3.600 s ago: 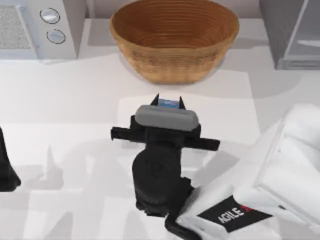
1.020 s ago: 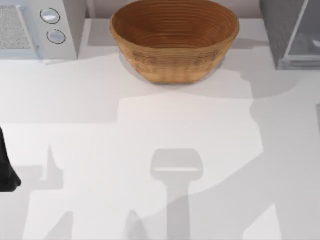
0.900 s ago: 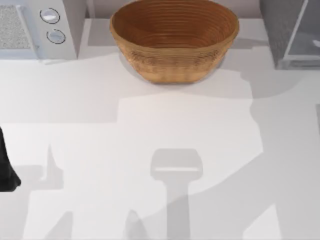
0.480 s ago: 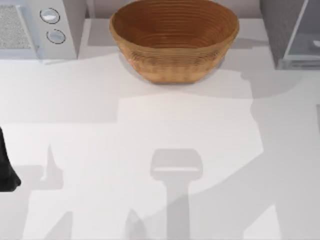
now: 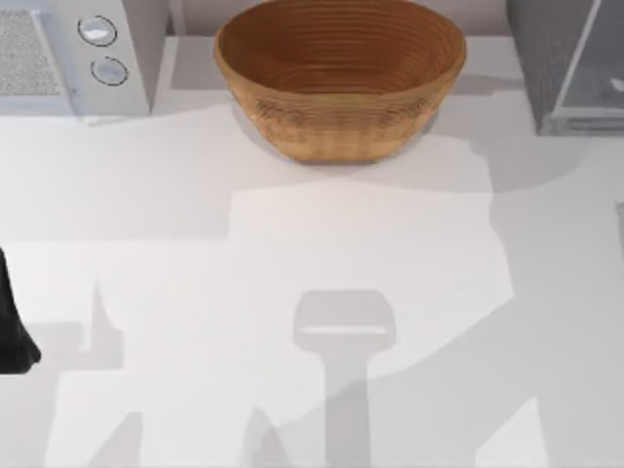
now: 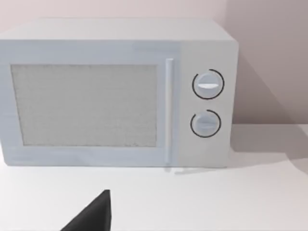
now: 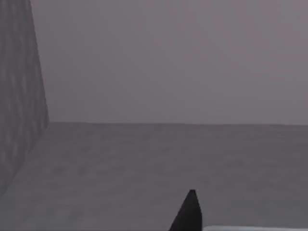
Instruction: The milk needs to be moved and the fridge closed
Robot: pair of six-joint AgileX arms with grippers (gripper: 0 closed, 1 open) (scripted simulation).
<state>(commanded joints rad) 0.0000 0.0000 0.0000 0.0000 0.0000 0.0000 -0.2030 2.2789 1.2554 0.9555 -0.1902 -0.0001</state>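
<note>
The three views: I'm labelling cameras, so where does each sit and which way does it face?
Top view: above the table, looking down on wicker bowl, microwave, fridge; left arm at left edge.
Left wrist view: low, facing the microwave's front; left gripper tip.
Right wrist view: faces a grey speckled wall; right gripper tip.
Shared: top and left wrist show the microwave.

No readable text, label or number appears anywhere

The wicker bowl is woven, ribbed and matt brown. The microwave has smooth pale casing with a finely meshed door panel, and the table is smooth, matt white. The fridge is speckled dark grey with a glassy door.
</note>
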